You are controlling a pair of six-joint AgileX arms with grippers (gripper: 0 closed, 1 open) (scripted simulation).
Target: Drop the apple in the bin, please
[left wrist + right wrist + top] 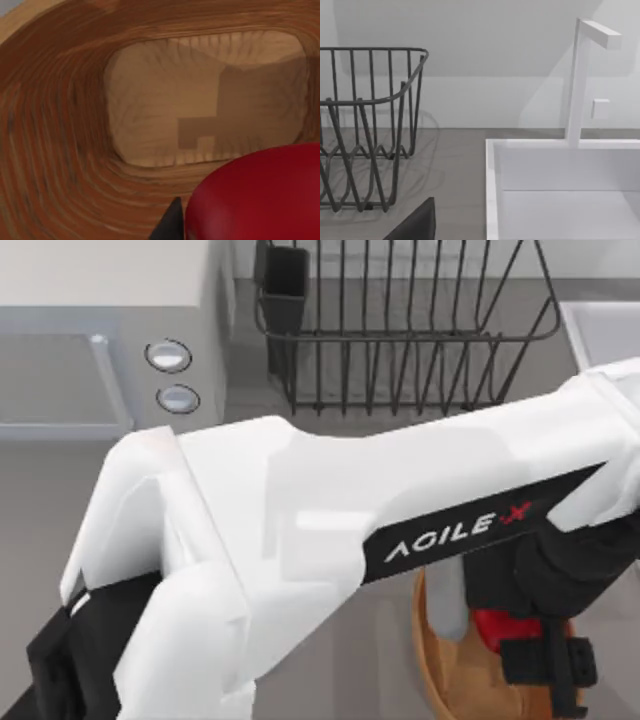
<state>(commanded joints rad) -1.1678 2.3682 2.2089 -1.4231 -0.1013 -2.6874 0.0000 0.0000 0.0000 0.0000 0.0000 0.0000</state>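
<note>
While over one bin (pixel 432 660) | left claw (pixel 545 660) grips one apple (pixel 500 628)

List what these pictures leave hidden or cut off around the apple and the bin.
- Top view: the left arm covers most of the bin; the bottom edge cuts the rest.
- Top view: the apple is partly covered by the left gripper.
- Left wrist view: the apple runs off the frame.
- Right wrist view: the dish rack and sink are cut off.

"AGILE X" on left arm (pixel 330 530) black band
</note>
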